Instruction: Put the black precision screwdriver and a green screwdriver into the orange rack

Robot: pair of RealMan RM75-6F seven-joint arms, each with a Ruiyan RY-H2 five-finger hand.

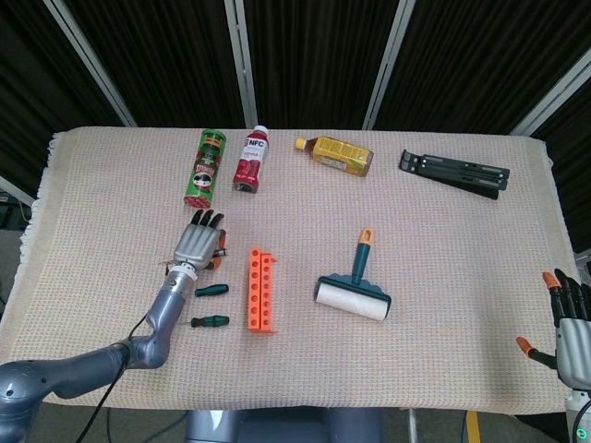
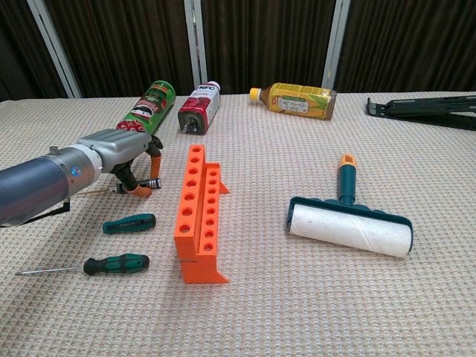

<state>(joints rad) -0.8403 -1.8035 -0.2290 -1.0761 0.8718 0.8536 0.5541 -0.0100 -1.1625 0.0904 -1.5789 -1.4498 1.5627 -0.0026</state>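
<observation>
- One beige woven cloth (image 1: 434, 231) over the whole table; dark curtains with pale metal struts behind.
- Orange rack (image 2: 199, 213) left of centre on the cloth, standing upright, its two rows of holes all empty as seen from the chest camera.
- Two green screwdrivers just left of the rack: short one (image 2: 129, 222) nearer its middle, longer one with a thin shaft (image 2: 115, 264) towards its near end; both flat on the cloth, apart from the rack.
- Black precision screwdriver (image 2: 152, 184) left of the rack's far end, mostly hidden under the fingers; its handle's back end visible.
- Left hand (image 2: 123, 152) directly over that screwdriver, orange-tipped fingers curled down around it; whether actually gripping, cannot tell.
- Right hand (image 1: 571, 325) far right of the rack at the table edge, fingers spread, holding nothing.
- Beyond the rack: green chip can (image 1: 207, 167), red bottle (image 1: 252, 159), amber bottle (image 1: 338, 155), all lying down, caps on.
- Right of the rack: lint roller (image 1: 355, 291); further back, black folded stand (image 1: 454, 173).
</observation>
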